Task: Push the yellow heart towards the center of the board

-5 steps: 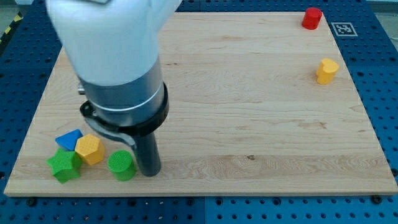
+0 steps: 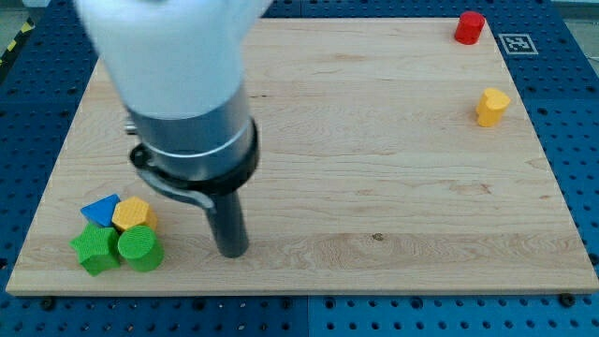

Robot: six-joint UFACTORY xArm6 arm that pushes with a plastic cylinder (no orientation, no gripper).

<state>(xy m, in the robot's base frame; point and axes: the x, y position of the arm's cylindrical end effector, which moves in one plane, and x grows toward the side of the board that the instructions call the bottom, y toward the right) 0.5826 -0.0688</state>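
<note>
The yellow heart point(image 2: 492, 106) sits near the board's right edge, toward the view's top right. My tip point(image 2: 231, 252) rests on the board at the lower left, far from the heart. A green cylinder point(image 2: 138, 248) lies to the left of my tip, packed against a yellow hexagon point(image 2: 134, 213), a green star-shaped block point(image 2: 95, 250) and a blue triangle point(image 2: 99, 209).
A red cylinder point(image 2: 469, 27) stands at the board's top right corner. The arm's large grey and white body point(image 2: 178, 94) hides part of the board's upper left. The wooden board point(image 2: 374, 187) lies on a blue perforated table.
The green cylinder has slid left into the cluster of blocks. My tip has shifted slightly right and up, away from it. The yellow heart has not moved.
</note>
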